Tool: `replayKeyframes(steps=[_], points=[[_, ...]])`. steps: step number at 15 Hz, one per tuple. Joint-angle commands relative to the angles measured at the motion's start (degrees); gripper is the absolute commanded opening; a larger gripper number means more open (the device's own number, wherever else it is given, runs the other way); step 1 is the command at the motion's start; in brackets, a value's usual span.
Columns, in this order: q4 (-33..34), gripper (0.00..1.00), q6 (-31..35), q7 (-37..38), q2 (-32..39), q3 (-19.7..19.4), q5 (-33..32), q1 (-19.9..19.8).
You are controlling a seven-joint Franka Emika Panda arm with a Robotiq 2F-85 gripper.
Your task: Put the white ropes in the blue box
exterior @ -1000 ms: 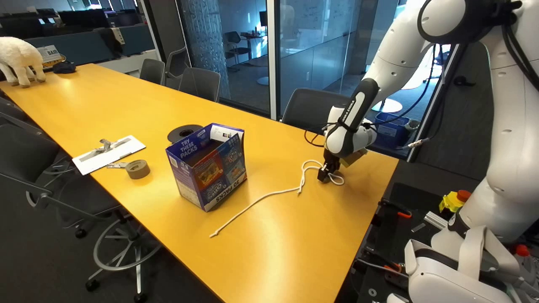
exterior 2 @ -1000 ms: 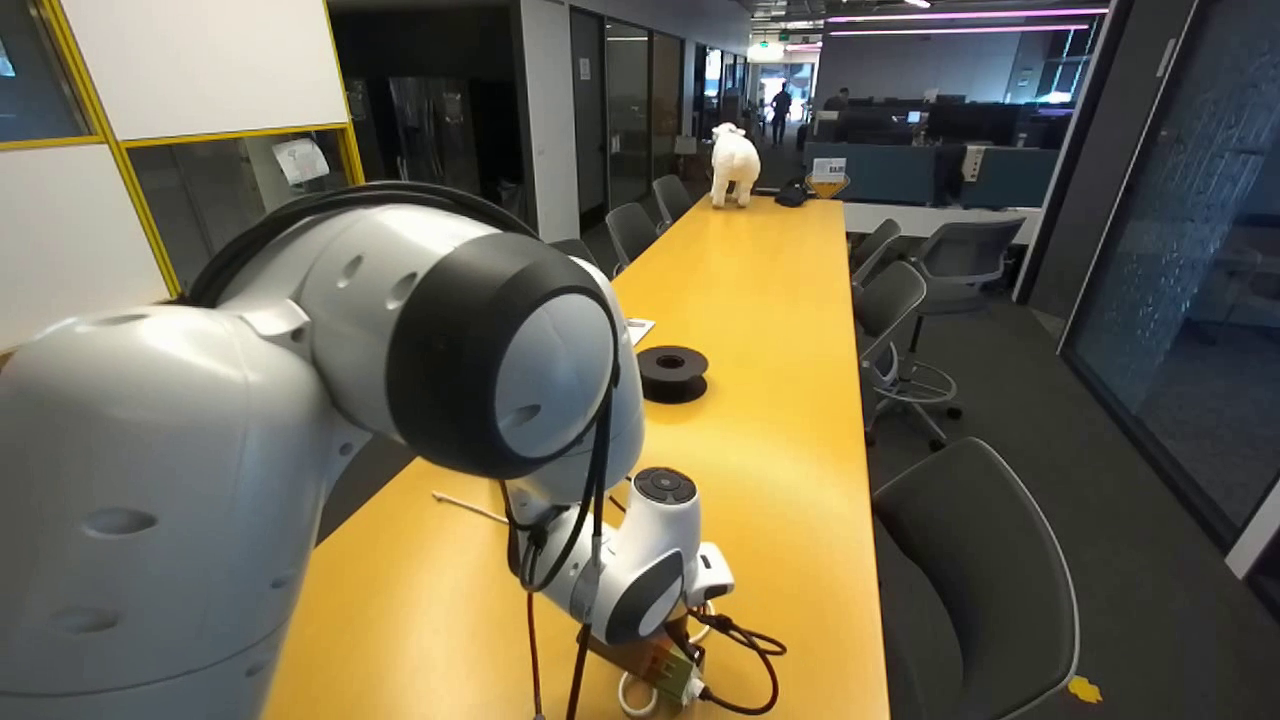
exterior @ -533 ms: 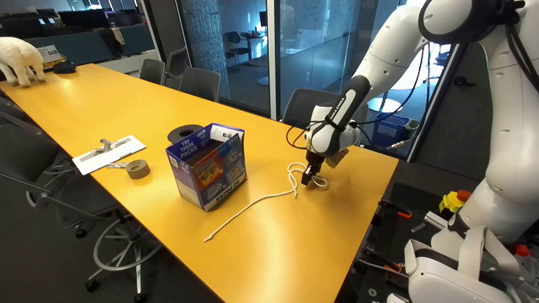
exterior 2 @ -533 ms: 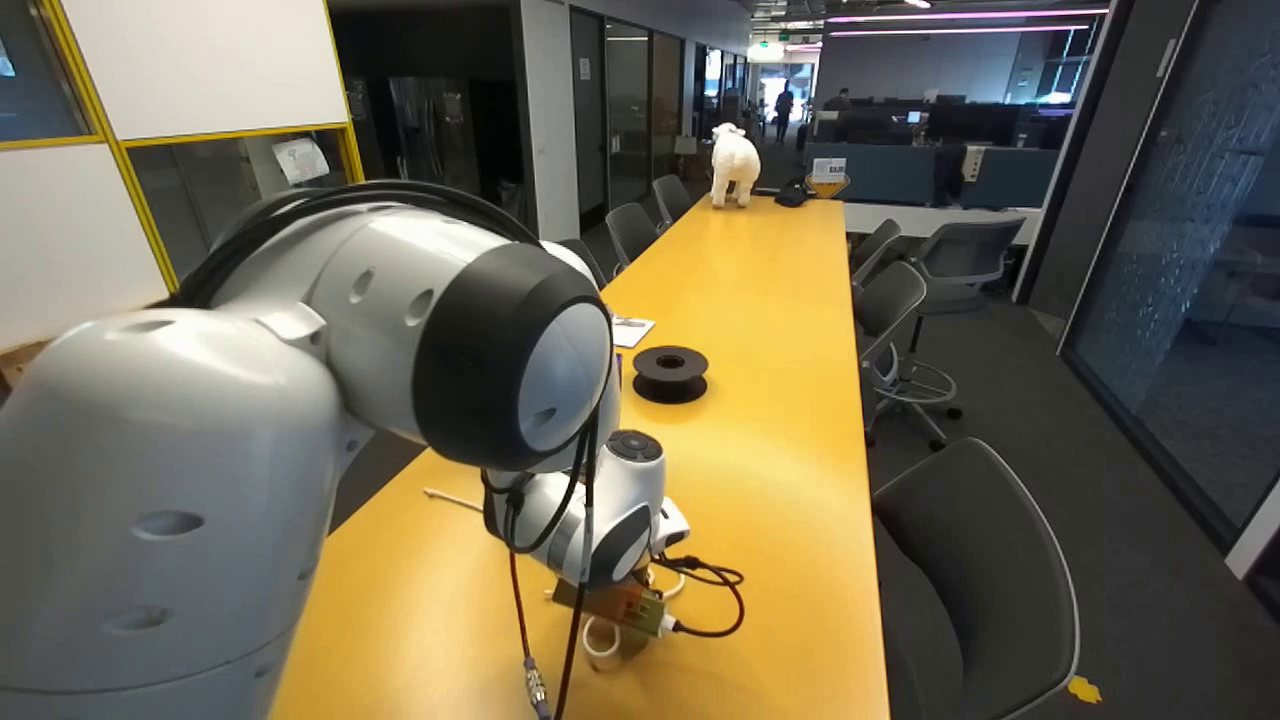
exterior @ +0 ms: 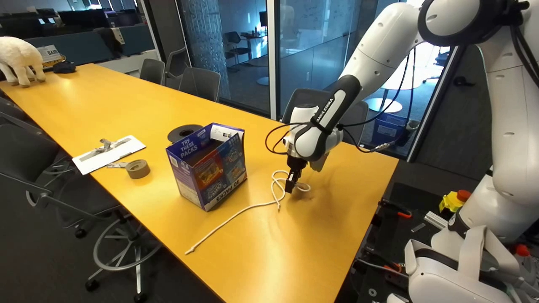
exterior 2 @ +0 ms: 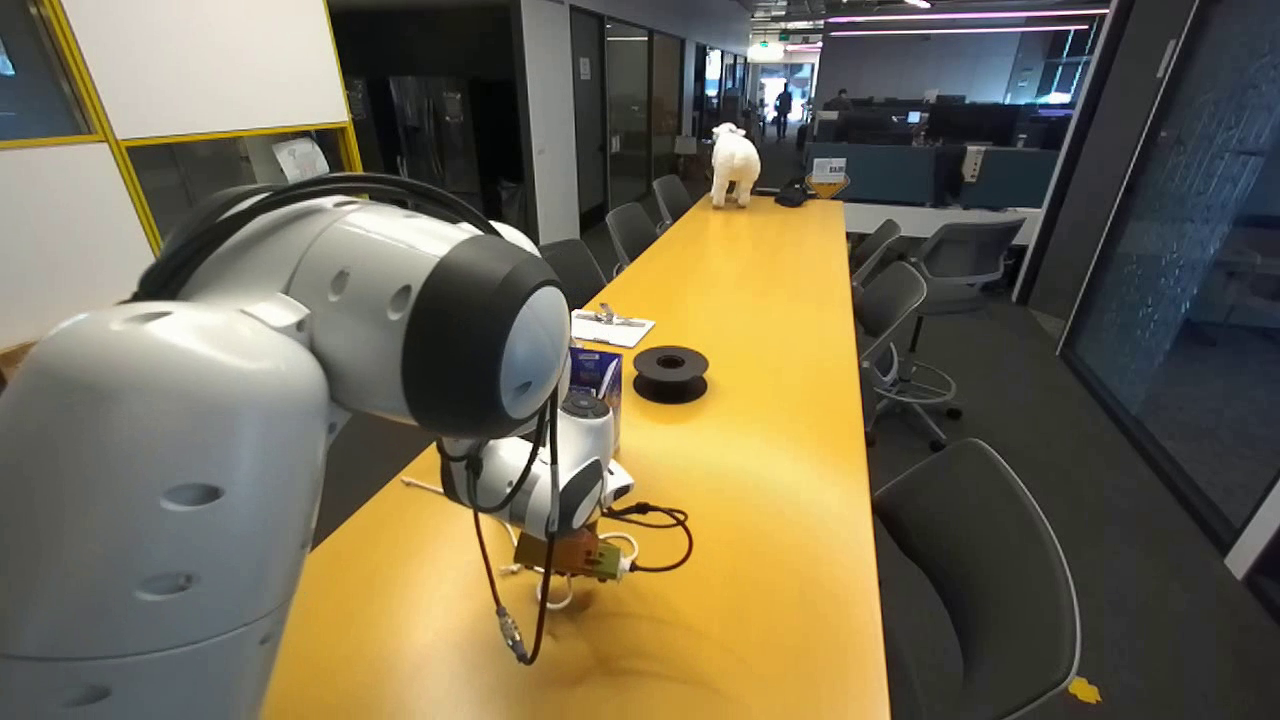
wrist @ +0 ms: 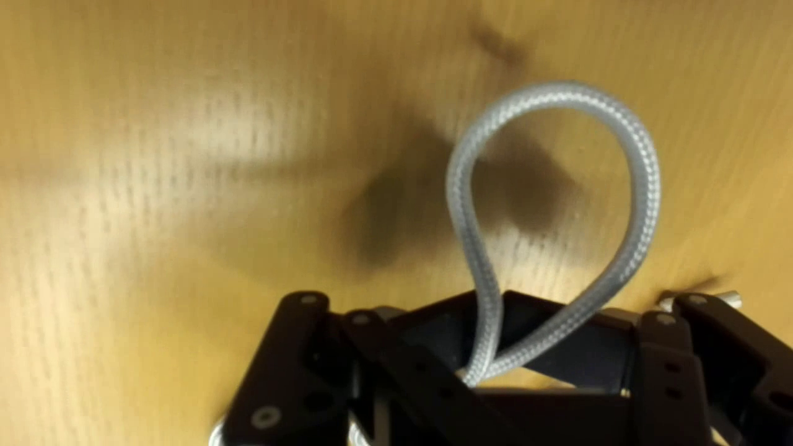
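Box [exterior: 217, 170] open-topped, near long edge of tabletop [exterior: 269, 273], side away from glass [exterior: 309, 69]; rope [exterior: 254, 205] outside it, tail by same edge, loops at my gripper [exterior: 289, 188], jaws clamped on rope. Second rope: cannot tell. Done: grip only. Remaining, I judge: carry, drop. On tabletop: sheep [exterior: 20, 59] at far end, clipboard [exterior: 110, 155], tape [exterior: 137, 169], spool [exterior 2: 671, 376]. Room: chairs [exterior: 200, 84] along both long edges.

The hand [exterior: 289, 188] pinches white rope [exterior: 261, 205] close to the surface [exterior: 261, 261]: one loop right of it in view, another left, a long tail reaching left almost to the edge. Left of the hand, clear of the rope, stands the open blue snack box [exterior: 212, 181], a black spool [exterior: 177, 134] behind it; farther left, a brown tape roll [exterior: 138, 169] and a white clipboard [exterior: 111, 153].
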Motion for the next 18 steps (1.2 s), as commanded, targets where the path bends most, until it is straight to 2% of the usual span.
replayKeyframes(steps=[1,5,8,11,15,16,18], points=[[2.07,0.00,-1.69,5.39,-0.63,-3.57,0.37,6.91],[6.13,0.00,-4.50,23.47,1.33,-13.39,-2.07,19.77],[9.85,0.00,-7.80,35.44,3.35,-17.44,-1.61,26.06],[13.48,0.00,-11.85,43.01,5.60,-17.83,0.37,28.31],[16.78,0.00,-13.61,49.57,7.94,-18.20,1.93,29.09],[17.40,0.25,-13.90,51.32,8.36,-18.72,1.88,29.44],[18.61,0.33,-15.12,53.70,9.02,-19.07,1.76,29.43]])
